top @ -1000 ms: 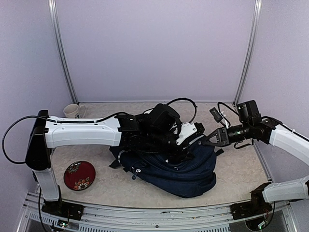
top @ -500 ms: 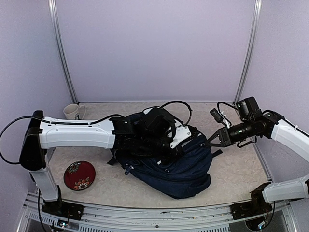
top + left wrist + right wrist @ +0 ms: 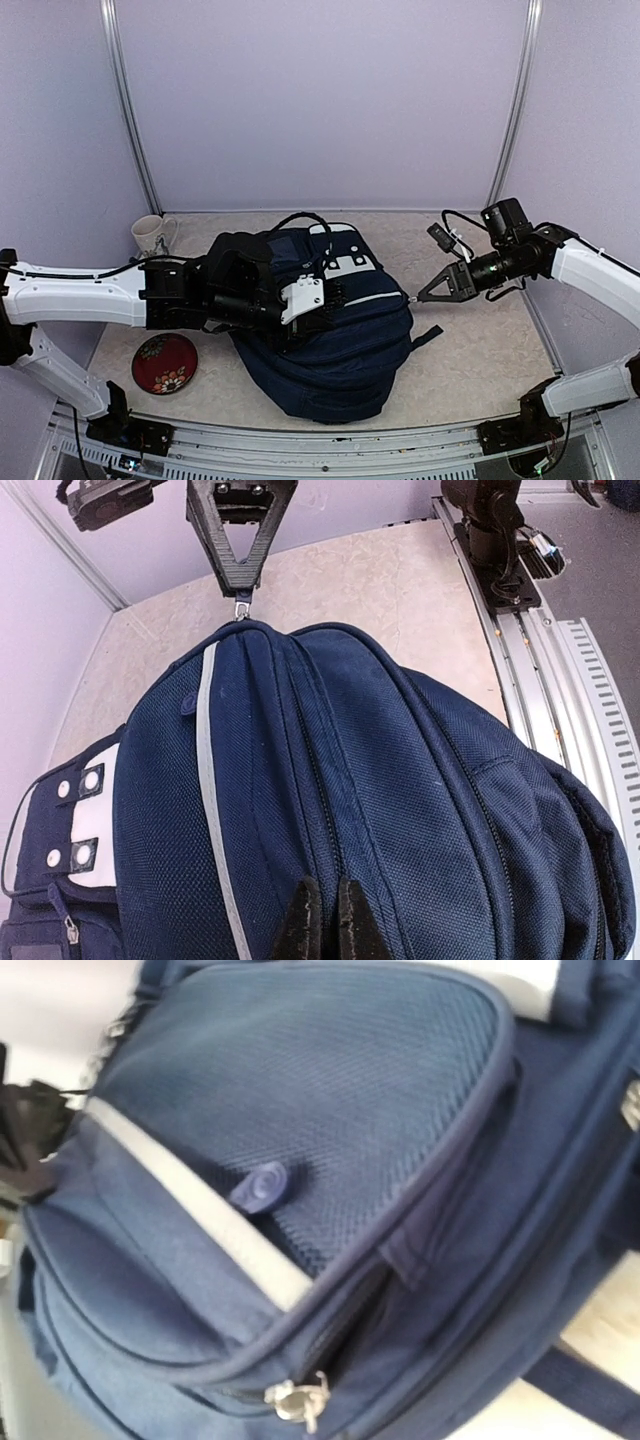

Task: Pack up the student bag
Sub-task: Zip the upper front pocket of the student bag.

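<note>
Mid-table, student bag (image 3: 350,350), left claw (image 3: 328,886) pinching fabric, right claw (image 3: 415,297) clamped on edge zipper pull (image 3: 241,609)

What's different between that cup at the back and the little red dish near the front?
The cup is pale; the dish is dark red with a flower pattern. The cup stands upright with a handle; the dish lies flat. The cup sits in the far left corner; the dish sits nearer the front edge. Both rest on the table, left of the bag.
</note>
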Available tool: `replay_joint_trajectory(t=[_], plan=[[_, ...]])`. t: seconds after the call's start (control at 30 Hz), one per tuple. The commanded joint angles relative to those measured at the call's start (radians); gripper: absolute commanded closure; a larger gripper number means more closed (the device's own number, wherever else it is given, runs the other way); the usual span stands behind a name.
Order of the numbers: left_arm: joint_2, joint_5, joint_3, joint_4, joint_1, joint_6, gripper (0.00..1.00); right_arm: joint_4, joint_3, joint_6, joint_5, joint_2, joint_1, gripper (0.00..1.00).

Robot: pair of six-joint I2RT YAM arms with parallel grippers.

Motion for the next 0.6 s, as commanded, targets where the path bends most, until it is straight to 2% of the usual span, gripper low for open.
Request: replay_joint_trajectory(t=[0.0, 0.57], plan=[[-0.122, 0.114, -0.063, -0.099, 0.003, 0.110, 1.00, 0.084, 0.028, 0.003, 0.211, 0.043, -0.075, 1.00], [-0.047, 0.208, -0.060, -0.108, 0.006, 0.170, 1.00, 0.495, 0.060, 0.073, 0.263, 0.246, -0.075, 1.00]])
